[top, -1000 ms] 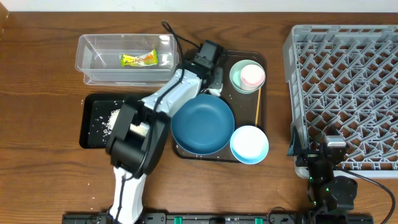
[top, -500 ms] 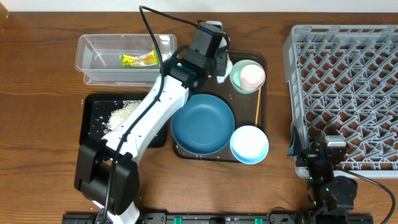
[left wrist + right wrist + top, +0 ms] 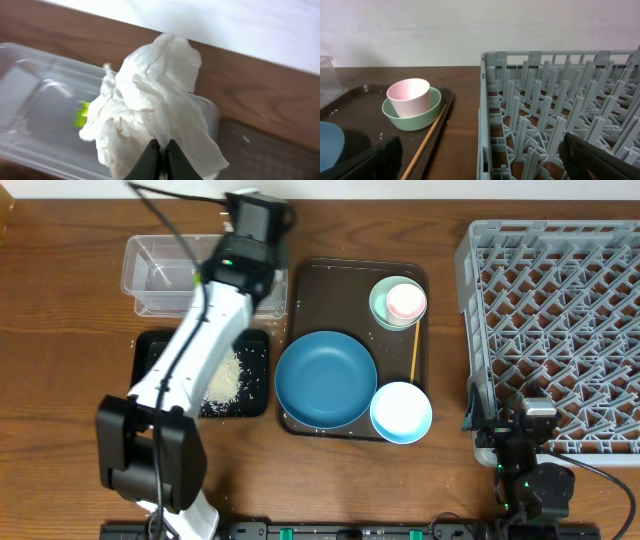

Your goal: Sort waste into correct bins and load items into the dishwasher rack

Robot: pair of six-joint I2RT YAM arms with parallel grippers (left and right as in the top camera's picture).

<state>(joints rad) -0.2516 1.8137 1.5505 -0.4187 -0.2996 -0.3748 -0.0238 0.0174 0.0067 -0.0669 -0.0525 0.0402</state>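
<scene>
My left gripper (image 3: 161, 150) is shut on the crumpled white tissue (image 3: 155, 105) and holds it above the right end of the clear tub (image 3: 30, 100), where the yellow-green wrapper (image 3: 81, 114) lies. In the overhead view the left gripper (image 3: 250, 220) is over the clear tub (image 3: 150, 275). Rice (image 3: 225, 380) lies in the black tray (image 3: 150, 350). The blue plate (image 3: 325, 378), light-blue bowl (image 3: 401, 411), chopsticks (image 3: 414, 350) and the pink cup (image 3: 406, 301) inside the mint-green bowl (image 3: 380, 305) sit on the brown tray. My right gripper (image 3: 485, 160) is open and empty at the grey rack's (image 3: 560, 330) front-left corner.
The brown serving tray (image 3: 320, 280) lies between the bins and the rack. A few rice grains are scattered on it and on the table beside the black tray. The left arm (image 3: 190, 360) stretches across the black tray.
My left gripper has carried the tissue from the far part of the brown tray leftward to over the clear tub. The right arm has not moved.
</scene>
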